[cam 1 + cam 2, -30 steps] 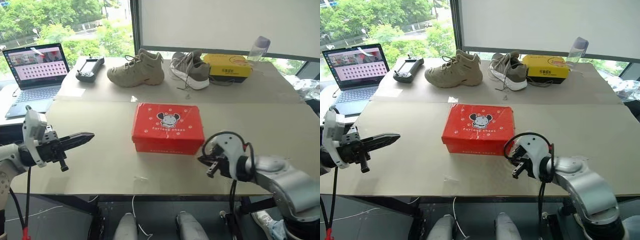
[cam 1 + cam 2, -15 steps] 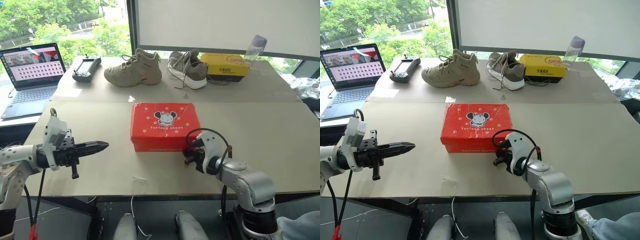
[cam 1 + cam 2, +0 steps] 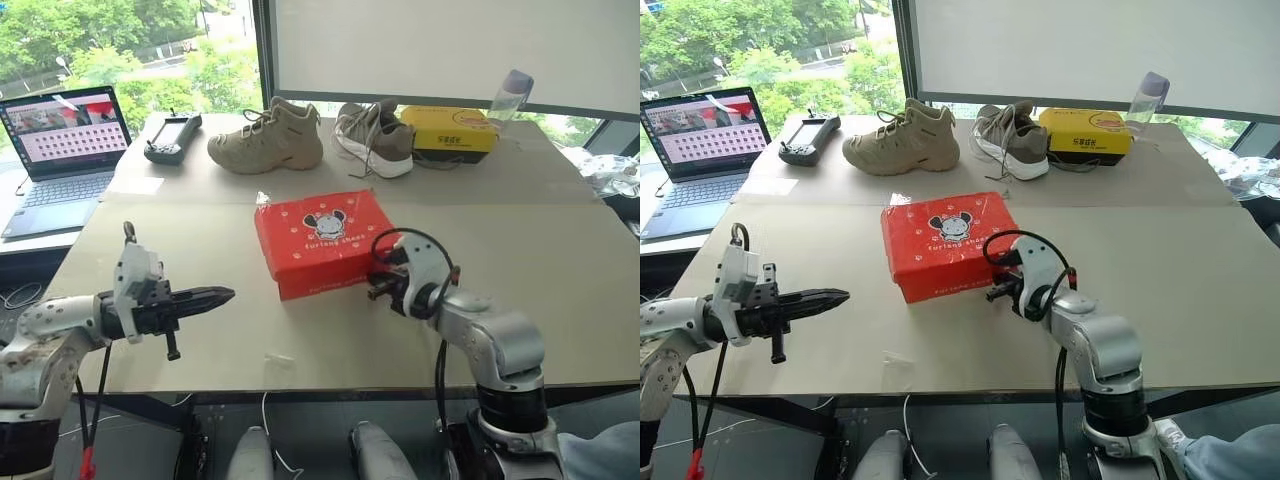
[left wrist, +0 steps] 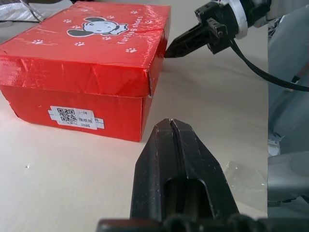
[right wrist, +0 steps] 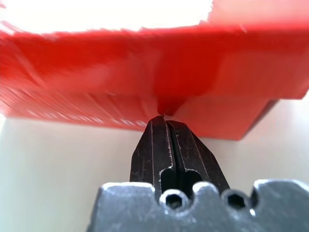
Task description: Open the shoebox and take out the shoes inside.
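While both grippers' fingers stay closed, the shoebox [image 3: 324, 241] sits askew on the beige table [image 3: 560, 260] by windows [image 3: 130, 45].

Left gripper [image 3: 222, 294] fingers pressed together, pointing toward 3 o'clock, arm reaching in from 8 o'clock. Right gripper [image 3: 372, 290] also closed tight, tips pointing toward 9 o'clock, forearm angled in from 5 o'clock.

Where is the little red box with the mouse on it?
The red shoebox sits mid-table, lid on, between both grippers; the right gripper is against its front side.
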Tool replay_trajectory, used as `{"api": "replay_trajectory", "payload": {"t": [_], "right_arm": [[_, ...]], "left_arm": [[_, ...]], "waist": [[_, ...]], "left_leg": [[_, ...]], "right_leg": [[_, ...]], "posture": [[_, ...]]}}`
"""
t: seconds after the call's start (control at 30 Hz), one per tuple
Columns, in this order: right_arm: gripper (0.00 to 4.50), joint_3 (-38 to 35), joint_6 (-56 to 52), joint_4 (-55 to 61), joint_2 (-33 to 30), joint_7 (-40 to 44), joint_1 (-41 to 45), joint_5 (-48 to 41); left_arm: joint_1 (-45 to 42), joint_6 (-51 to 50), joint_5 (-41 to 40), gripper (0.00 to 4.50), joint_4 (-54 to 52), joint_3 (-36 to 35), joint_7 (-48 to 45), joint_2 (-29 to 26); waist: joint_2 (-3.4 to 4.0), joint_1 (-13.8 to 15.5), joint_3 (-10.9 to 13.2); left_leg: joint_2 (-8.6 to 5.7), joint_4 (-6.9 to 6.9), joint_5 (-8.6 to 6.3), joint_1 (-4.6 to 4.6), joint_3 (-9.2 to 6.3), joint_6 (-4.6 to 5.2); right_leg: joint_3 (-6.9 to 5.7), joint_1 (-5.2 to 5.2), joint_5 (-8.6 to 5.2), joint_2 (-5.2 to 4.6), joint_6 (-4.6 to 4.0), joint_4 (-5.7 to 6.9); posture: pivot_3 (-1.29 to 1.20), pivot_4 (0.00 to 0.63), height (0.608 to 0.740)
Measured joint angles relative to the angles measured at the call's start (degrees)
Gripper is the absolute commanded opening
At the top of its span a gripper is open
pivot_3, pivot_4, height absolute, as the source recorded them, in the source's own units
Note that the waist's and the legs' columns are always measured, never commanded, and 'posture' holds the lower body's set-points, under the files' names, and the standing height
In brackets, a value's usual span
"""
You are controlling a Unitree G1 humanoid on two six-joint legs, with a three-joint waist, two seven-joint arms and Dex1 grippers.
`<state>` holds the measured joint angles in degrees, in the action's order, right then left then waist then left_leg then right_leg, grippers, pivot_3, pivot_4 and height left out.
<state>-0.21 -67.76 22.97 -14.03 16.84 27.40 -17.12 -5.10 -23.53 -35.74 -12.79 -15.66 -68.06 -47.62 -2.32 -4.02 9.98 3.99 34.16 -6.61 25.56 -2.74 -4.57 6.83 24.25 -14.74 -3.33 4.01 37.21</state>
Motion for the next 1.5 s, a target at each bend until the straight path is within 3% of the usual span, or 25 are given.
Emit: {"api": "replay_trajectory", "payload": {"t": [0.43,0.67,0.8,0.93,1.07,1.17,1.2,1.23,1.5], "right_arm": [[0.09,0.06,-0.54,-1.85,-0.80,1.62,11.96,-2.11],[0.09,9.45,9.89,-23.88,-1.52,6.84,34.63,2.21],[0.09,5.45,26.12,-42.71,4.67,-0.60,45.89,5.90],[0.09,3.98,30.66,-45.42,3.86,-0.48,45.00,6.88],[0.09,6.28,28.46,-43.12,-0.63,5.10,37.47,6.95],[0.09,10.54,27.60,-38.07,-9.26,17.54,34.56,6.09],[0.61,11.21,27.94,-36.26,-12.84,22.86,34.68,5.61],[0.80,11.36,28.28,-34.68,-14.98,27.03,35.13,5.17],[3.43,20.72,30.61,-27.99,-17.34,47.04,36.89,3.69]], "left_arm": [[0.91,1.94,1.70,0.00,-0.01,0.94,1.12,0.93],[0.68,2.31,2.03,0.00,0.04,2.54,1.12,2.06],[-1.26,3.58,2.11,0.00,0.16,2.98,2.35,3.76],[-1.61,3.70,2.10,0.00,0.19,2.94,3.73,4.07],[-1.20,3.68,2.09,0.00,0.16,2.91,4.54,4.11],[-1.31,3.70,2.09,0.00,0.16,3.11,4.75,4.21],[-1.37,3.70,2.09,0.00,0.20,3.14,4.78,4.27],[-1.67,3.70,2.07,0.00,0.22,3.18,4.78,4.41],[-4.85,3.71,1.87,0.00,0.26,3.60,4.86,6.11]], "waist": [[0.03,-0.09,0.02],[0.08,-0.34,0.05],[0.08,0.04,0.06],[0.04,0.67,0.04],[0.11,0.65,0.09],[0.40,0.54,0.32],[0.49,0.51,0.39],[0.49,0.38,0.39],[0.49,-0.75,0.40]], "left_leg": [[0.01,-0.02,0.00,0.00,0.00,0.00],[0.02,-0.06,0.01,-0.02,0.04,0.01],[0.01,-0.23,0.01,0.08,-0.04,0.01],[0.00,-0.30,-0.01,0.22,-0.09,0.00],[0.00,-0.29,-0.01,0.37,-0.13,0.01],[-0.01,-0.23,0.00,0.52,-0.14,0.02],[0.00,-0.21,0.00,0.50,-0.13,0.02],[0.01,-0.22,0.00,0.48,-0.14,0.02],[0.02,-0.14,0.01,0.21,-0.12,0.03]], "right_leg": [[0.00,0.02,0.01,0.01,0.00,0.02],[0.00,0.09,0.04,0.02,-0.01,0.10],[-0.11,0.11,0.23,0.02,0.26,0.03],[-0.21,0.08,0.31,-0.02,0.01,-0.09],[-0.26,0.26,0.32,-0.02,-0.03,-0.02],[-0.25,0.42,0.34,0.00,-0.04,0.02],[-0.25,0.41,0.33,0.00,-0.02,0.02],[-0.26,0.41,0.31,0.02,0.01,0.04],[-0.19,0.36,0.03,0.06,0.28,0.47]], "posture": [[0.00,0.150,0.712],[0.00,0.150,0.712],[0.00,0.150,0.712],[0.00,0.150,0.712],[0.00,0.150,0.712],[0.00,0.150,0.712],[0.00,0.150,0.712],[0.00,0.150,0.712],[0.00,0.150,0.712]]}}
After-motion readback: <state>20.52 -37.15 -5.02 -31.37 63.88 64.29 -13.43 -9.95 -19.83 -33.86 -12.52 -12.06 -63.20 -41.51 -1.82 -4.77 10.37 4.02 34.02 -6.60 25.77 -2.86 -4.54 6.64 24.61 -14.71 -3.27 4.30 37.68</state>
